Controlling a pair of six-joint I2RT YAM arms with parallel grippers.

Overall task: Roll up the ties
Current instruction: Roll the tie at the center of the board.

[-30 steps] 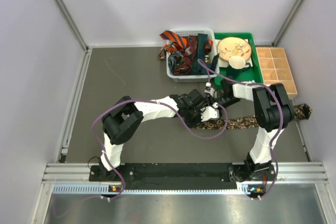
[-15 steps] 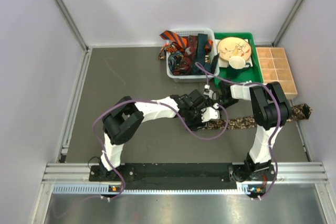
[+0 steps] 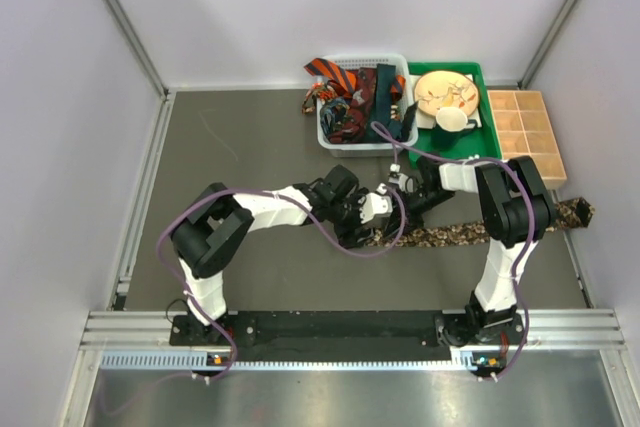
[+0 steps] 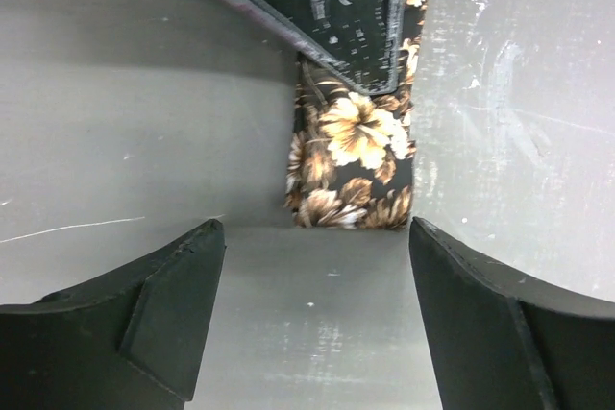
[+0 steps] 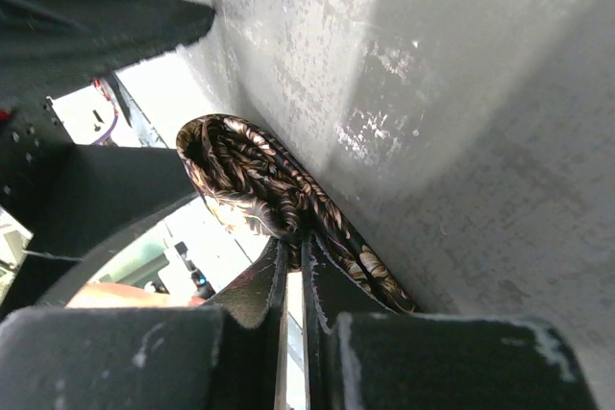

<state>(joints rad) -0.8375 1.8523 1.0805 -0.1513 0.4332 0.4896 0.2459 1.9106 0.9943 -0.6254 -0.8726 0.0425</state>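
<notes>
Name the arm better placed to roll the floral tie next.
Right, probably: the right end effector is shut on the curled end of the floral tie; the left end effector stands open, holding nothing.

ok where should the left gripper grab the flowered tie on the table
Probably the free end of the flowered tie, pinched across its narrow width, coming in low from the left. It is curled over there, and the right gripper is shut on the loop beyond.

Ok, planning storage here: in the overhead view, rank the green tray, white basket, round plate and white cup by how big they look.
1. green tray and white basket: about alike, so I won't rank one over the other
2. round plate
3. white cup
</notes>
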